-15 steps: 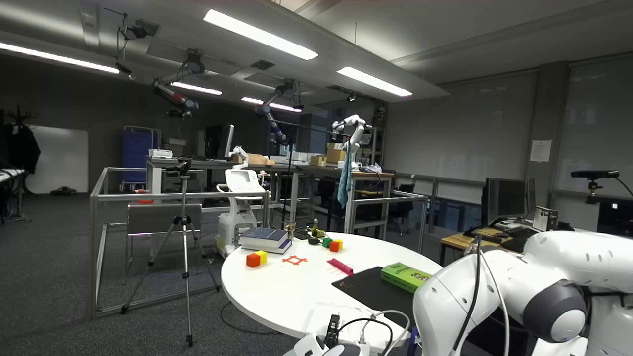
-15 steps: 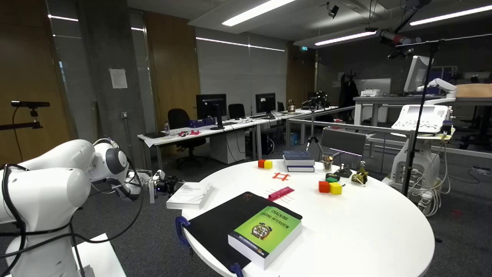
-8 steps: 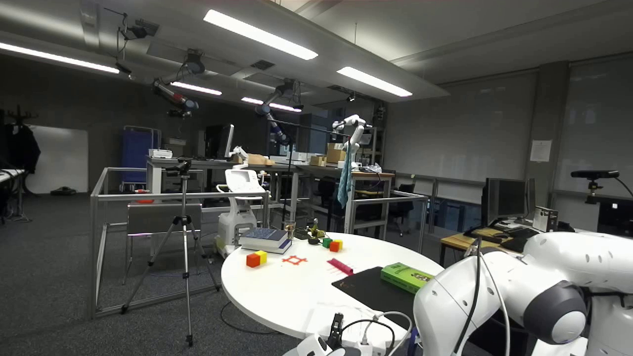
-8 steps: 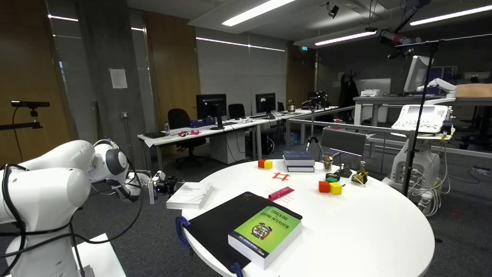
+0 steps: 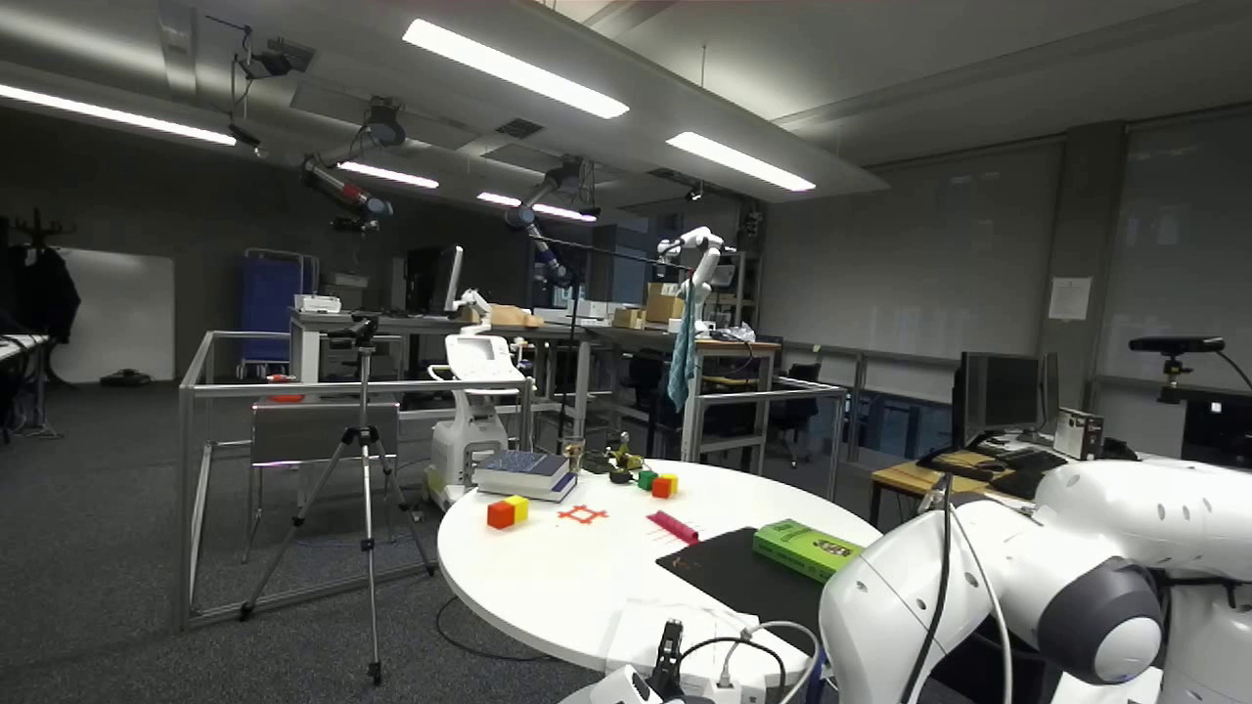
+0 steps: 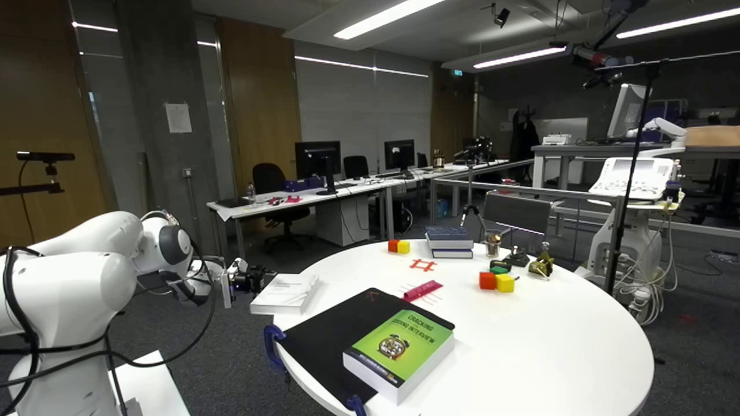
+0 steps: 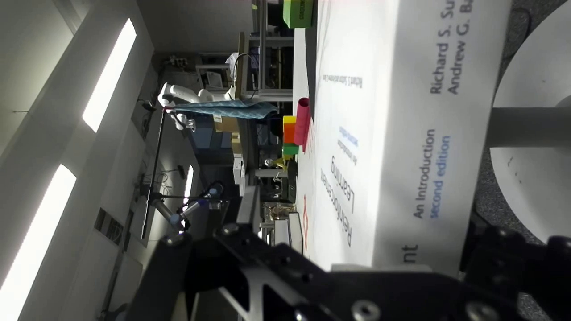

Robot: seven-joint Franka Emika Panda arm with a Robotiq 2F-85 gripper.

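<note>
the white "reinforcement learning" textbook (image 6: 283, 290), a second edition by its lettering, lies flat on the round white table (image 6: 537, 346), at the rim on the robot's side, and its spine appears to jut out past that rim. the robotiq gripper (image 6: 266, 279) is at that overhanging side, off the table, so the textbook lies straight ahead of it, inward from the rim. the relation that counts, i judge, is how the textbook's thickness sits against the gap: in the wrist view, turned so that the ceiling is at left, the fingers (image 7: 249, 207) stand wide apart, one toward the cover's side and one toward the underside, with the spine showing between. nothing looks clamped; whether either finger touches the textbook i cannot tell, as the gripper's own body hides that end. the spine's long axis runs level, roughly along the rim and across the way the gripper points, and the gripper is near the end where "reinforcement" is printed, with the authors' names farther off. next along the same rim is a black mat (image 6: 329, 341) with a blue clamp (image 6: 269, 345) at its edge, and the green "cracking the coding interview" book (image 6: 404, 349) rests on it, well apart from the gripper.
</note>
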